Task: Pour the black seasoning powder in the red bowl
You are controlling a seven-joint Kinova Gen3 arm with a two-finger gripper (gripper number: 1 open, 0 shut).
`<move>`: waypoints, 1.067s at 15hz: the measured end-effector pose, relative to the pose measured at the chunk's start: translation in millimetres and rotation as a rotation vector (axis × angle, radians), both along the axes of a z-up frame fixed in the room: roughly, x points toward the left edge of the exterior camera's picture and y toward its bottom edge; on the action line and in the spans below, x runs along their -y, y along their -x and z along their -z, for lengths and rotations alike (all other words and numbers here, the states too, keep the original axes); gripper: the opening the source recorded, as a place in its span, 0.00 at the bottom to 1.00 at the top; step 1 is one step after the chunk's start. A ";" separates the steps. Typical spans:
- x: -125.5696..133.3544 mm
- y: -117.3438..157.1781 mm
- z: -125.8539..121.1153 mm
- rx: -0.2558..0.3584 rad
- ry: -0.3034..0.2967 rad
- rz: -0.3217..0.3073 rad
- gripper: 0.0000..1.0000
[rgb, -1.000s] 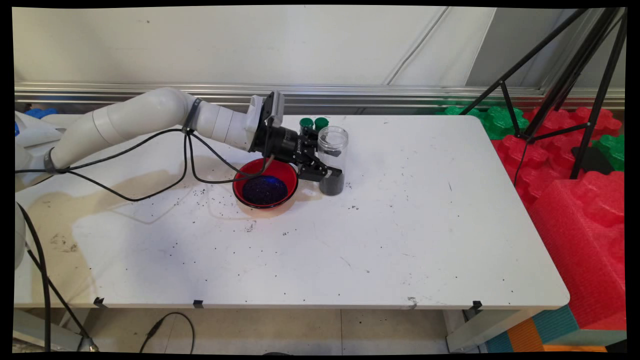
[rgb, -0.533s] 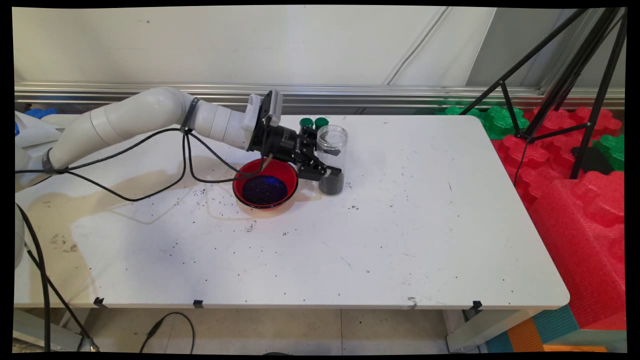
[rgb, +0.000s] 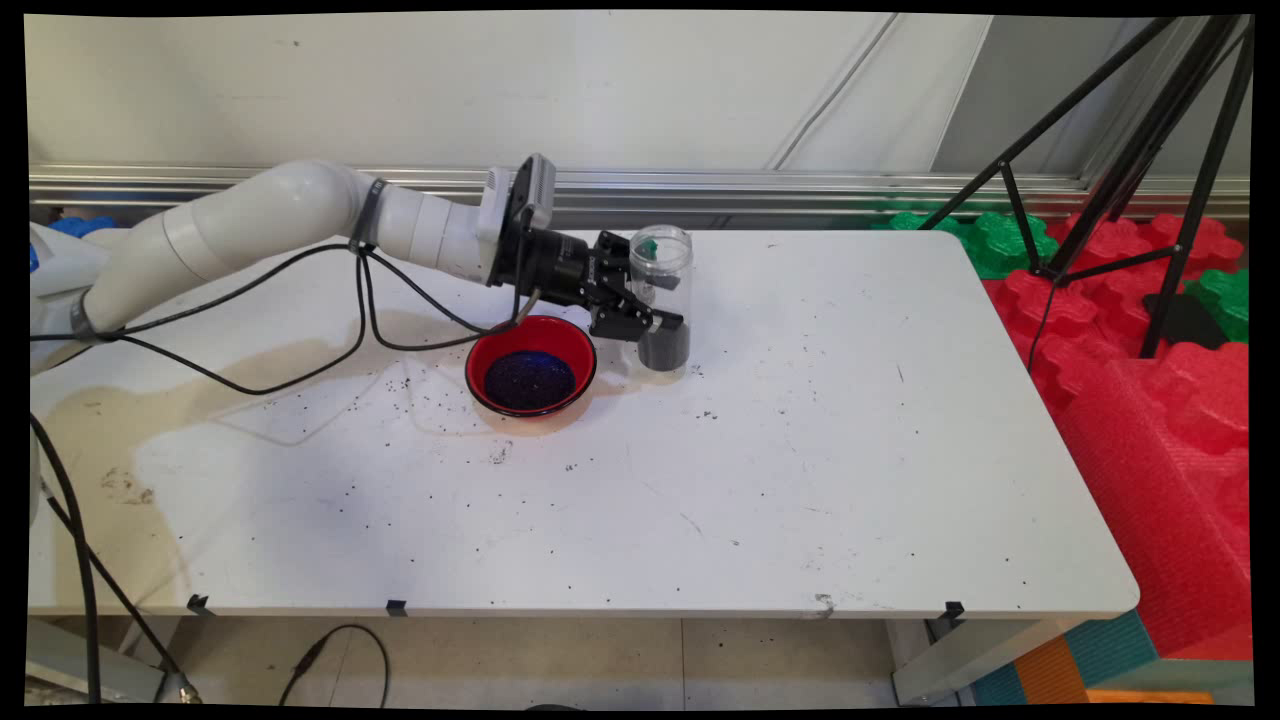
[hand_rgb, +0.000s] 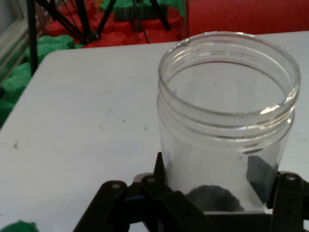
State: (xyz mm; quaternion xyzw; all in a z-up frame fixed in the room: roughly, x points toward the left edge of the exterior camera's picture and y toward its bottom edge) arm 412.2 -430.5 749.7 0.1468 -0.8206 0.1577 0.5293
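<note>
My gripper (rgb: 650, 325) is shut on a clear plastic jar (rgb: 661, 300) with dark grains in its bottom. The jar hangs upright a little above the table (rgb: 800, 450), just right of a red bowl (rgb: 531, 365) that holds dark grains. In the hand view the open-mouthed jar (hand_rgb: 224, 125) fills the right half, with the gripper (hand_rgb: 217, 193) clamped round its lower part and a finger (hand_rgb: 161, 181) pressed on its left side. A green cap (rgb: 647, 246) shows through the jar's glass behind it.
Dark grains lie scattered over the table around the bowl. The arm's brownish shadow (rgb: 150, 400) spreads over the table's left part. Red foam blocks (rgb: 1170, 420) and green ones (rgb: 1000, 240) stand off the right edge, with a black tripod (rgb: 1150, 150) over them. Black cables (rgb: 360, 330) hang from the arm.
The gripper has risen with the jar, lifting it off the table and slightly back. The bowl has stayed in place.
</note>
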 end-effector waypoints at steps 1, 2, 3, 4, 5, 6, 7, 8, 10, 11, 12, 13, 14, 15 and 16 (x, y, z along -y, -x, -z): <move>-0.1 -0.7 -2.3 -0.003 0.002 -0.003 0.00; -0.5 -2.1 -5.5 -0.007 0.005 -0.008 0.00; -1.0 -3.3 -8.0 -0.009 0.007 -0.012 0.00; -1.5 -5.5 -11.7 -0.012 0.011 -0.019 0.00; -2.1 -7.9 -15.9 -0.016 0.014 -0.028 0.00; -3.0 -10.9 -20.2 -0.019 0.018 -0.036 0.00; -3.8 -13.4 -23.9 -0.021 0.022 -0.043 0.00; -4.4 -16.5 -28.2 -0.024 0.026 -0.051 0.00; -6.3 -23.5 -35.9 -0.024 0.035 -0.067 0.00; -6.9 -27.3 -39.8 -0.022 0.040 -0.074 0.00; -7.8 -32.1 -43.2 -0.017 0.046 -0.083 0.00; -9.1 -37.1 -46.3 -0.011 0.051 -0.090 0.00; -10.4 -41.6 -48.8 -0.005 0.056 -0.097 0.00; -12.1 -46.9 -51.4 0.002 0.061 -0.103 0.00; -14.0 -52.2 -53.7 0.011 0.065 -0.110 0.00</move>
